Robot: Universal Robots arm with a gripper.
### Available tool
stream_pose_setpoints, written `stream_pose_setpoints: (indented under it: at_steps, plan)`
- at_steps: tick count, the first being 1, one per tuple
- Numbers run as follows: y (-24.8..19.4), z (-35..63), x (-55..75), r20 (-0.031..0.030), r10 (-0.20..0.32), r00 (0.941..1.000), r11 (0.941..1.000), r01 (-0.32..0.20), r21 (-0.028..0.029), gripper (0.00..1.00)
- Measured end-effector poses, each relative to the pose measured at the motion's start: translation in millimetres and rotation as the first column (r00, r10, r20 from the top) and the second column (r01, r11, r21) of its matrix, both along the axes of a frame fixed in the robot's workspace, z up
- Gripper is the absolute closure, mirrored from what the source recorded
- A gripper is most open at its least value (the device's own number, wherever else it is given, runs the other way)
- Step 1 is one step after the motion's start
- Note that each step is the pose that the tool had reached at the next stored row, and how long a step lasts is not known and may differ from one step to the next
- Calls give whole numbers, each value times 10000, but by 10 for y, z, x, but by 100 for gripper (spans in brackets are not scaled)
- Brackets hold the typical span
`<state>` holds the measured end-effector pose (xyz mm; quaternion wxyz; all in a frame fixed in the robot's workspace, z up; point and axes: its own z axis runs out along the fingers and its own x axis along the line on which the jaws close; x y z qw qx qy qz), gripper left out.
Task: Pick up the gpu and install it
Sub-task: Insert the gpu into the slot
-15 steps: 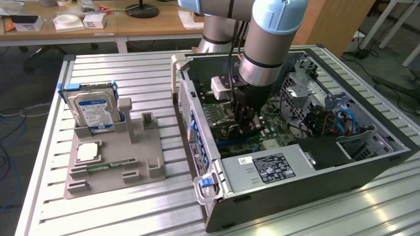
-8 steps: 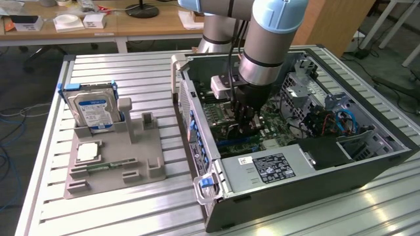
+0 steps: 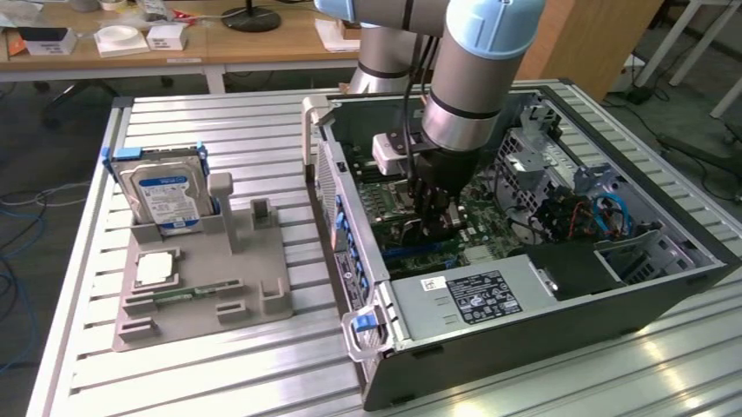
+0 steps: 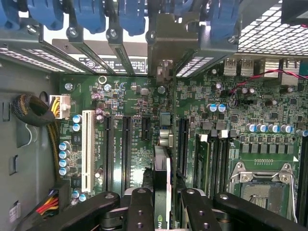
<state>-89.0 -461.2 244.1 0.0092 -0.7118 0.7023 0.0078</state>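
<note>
No text legible. White label [image 3: 491, 296] on the power supply housing carries print and marks, too small to read. Blue label [image 3: 169, 196] on the hard drive likewise unreadable. Sticker [image 4: 117, 64] on the case rear wall shows characters, not decipherable.

Hard drive [image 3: 166, 193] upright in grey holder [image 3: 200, 291], memory stick [image 3: 197, 292] flat, open computer case [image 3: 684, 228]

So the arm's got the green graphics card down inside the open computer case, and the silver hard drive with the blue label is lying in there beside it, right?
Not quite. The gripper does hold the thin green graphics card edge-on over the motherboard inside the open computer case. But the silver hard drive with the blue label is outside the case, propped in the grey holder on the table, as the exterior view shows.
</note>
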Motion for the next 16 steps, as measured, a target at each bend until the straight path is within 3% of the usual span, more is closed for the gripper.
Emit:
stream_pose_setpoints:
  at_steps: [16]
  plan:
    - [-6, -10, 0, 0, 0, 10000, 10000, 0, 0, 73]
